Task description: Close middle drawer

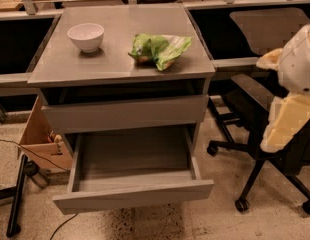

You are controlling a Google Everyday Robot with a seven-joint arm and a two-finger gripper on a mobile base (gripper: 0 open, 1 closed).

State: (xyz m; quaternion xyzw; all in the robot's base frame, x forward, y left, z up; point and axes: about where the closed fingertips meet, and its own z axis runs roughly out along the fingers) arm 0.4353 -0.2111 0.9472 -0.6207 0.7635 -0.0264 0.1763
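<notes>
Camera view: middle drawer [133, 196] open; gripper [283, 126] apart, right.

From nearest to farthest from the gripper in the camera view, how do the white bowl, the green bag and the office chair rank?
The gripper hangs at the right edge.
1. Office chair: right side, beside it.
2. Green bag: right part of the cabinet top.
3. White bowl: cabinet top, left part.

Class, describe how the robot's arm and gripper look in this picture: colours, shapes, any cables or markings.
The arm is a rounded, smooth white shell at the right edge. Below it hangs the gripper, a blocky pale-yellow piece, in front of the black office chair. No cables or markings show.
</notes>
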